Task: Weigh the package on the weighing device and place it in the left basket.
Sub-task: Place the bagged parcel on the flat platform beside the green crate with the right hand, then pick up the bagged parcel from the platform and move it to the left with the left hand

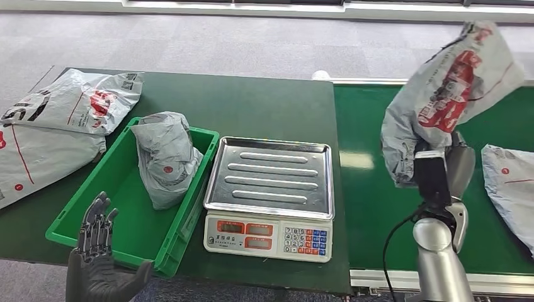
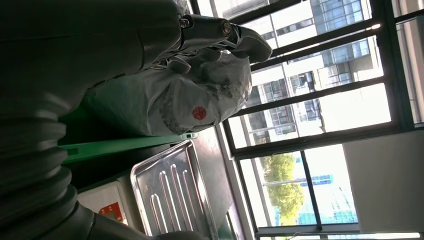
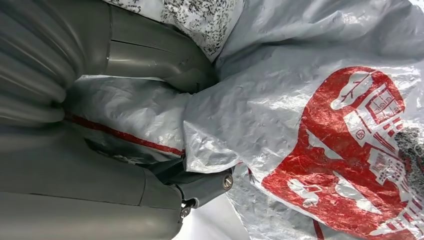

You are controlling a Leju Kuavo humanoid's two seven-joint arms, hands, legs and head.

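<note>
My right hand (image 1: 434, 173) holds a grey plastic package with red print (image 1: 450, 88) up in the air over the green conveyor, to the right of the scale. In the right wrist view the thumb (image 3: 155, 60) and fingers (image 3: 200, 187) pinch the crumpled package (image 3: 310, 125). The weighing scale (image 1: 271, 195) has a bare steel pan (image 2: 172, 192). To its left the green basket (image 1: 94, 214) holds one grey package (image 1: 165, 157); the left wrist view shows that package (image 2: 170, 100) too. My left hand (image 1: 97, 258) is open at the basket's near corner.
Two large grey packages (image 1: 69, 104) lie on the dark green table (image 1: 252, 107) left of the basket. Another grey package (image 1: 510, 182) lies on the conveyor belt (image 1: 371, 189) at the right edge. Grey carpet floor lies beyond the table.
</note>
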